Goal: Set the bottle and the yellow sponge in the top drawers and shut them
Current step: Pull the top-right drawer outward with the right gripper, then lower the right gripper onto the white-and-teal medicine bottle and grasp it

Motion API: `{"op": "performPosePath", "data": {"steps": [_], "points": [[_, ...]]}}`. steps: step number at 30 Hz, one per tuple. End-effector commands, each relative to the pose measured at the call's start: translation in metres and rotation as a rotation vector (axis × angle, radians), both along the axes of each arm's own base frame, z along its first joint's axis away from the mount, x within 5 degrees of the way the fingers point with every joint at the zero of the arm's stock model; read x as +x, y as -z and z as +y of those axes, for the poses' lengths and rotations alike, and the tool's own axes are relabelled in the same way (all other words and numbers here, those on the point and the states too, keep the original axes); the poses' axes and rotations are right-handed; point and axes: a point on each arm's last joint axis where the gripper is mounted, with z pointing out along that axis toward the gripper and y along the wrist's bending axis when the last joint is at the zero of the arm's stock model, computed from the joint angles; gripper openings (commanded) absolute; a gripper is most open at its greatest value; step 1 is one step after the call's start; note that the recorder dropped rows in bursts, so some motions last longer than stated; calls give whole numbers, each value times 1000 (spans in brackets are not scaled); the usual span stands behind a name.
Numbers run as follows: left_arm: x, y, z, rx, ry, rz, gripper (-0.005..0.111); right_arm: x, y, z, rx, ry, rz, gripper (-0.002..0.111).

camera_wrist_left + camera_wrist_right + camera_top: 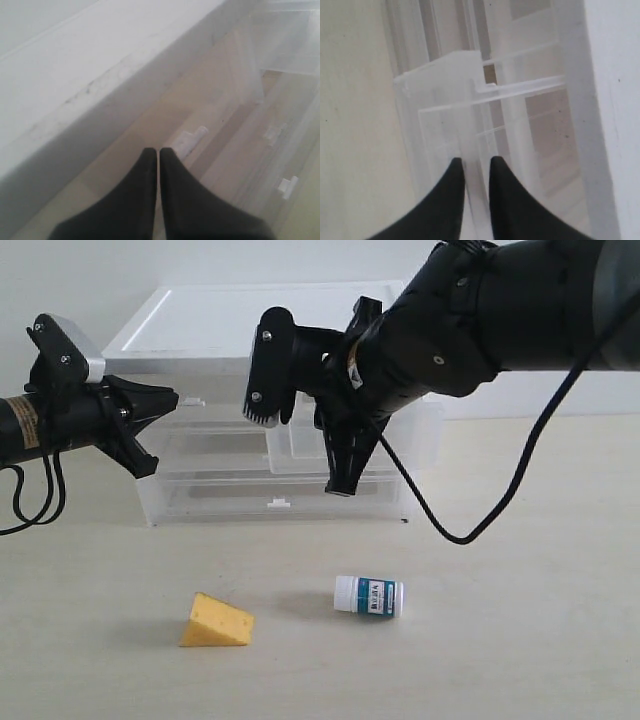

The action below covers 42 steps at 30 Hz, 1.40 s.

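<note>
Exterior view: the bottle (369, 596) and yellow sponge (217, 622) lie on the counter (540, 640) in front of the cabinet (230, 325). Both are well apart from the left hand (170, 398) and right hand (340, 485), so this looks like the drawer-opening step.

Left wrist view: the left hand (158, 150), clenched and empty, points at the left top drawer's tab (192, 137), which it likely must hook next.

Right wrist view: the right hand (472, 162), nearly closed, is at the part-open right top drawer (450, 80). I cannot tell whether it is grasping.

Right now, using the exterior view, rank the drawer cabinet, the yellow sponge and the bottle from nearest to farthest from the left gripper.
1. The drawer cabinet: right beside the left gripper, whose tips point at its upper left front.
2. The yellow sponge: on the table, front left.
3. The bottle: lying on its side, further to the right.
</note>
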Motion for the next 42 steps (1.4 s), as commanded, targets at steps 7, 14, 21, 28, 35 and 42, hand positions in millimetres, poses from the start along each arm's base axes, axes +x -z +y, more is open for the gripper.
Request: {"op": "performPosePath", "data": {"steps": [7,14,21,28,35,42], "points": [[8,-2,7,-21,-96,23,4,-6,-11,-5,98,65,30,57],[8,-2,7,-21,-96,23,4,-23,-57,-17,213,64,-62,57],[8,-2,7,-18,-97,23,4,-49,-92,-41,486,320,90,54],[8,-2,7,-21,-97,22,4,-108,-55,-34,341,287,495,30],[8,-2,7,-48,-104,44,4,-102,50,-36,153,294,516,70],[8,-2,7,-50,-105,45,4,-81,103,-15,14,29,367,69]]}}
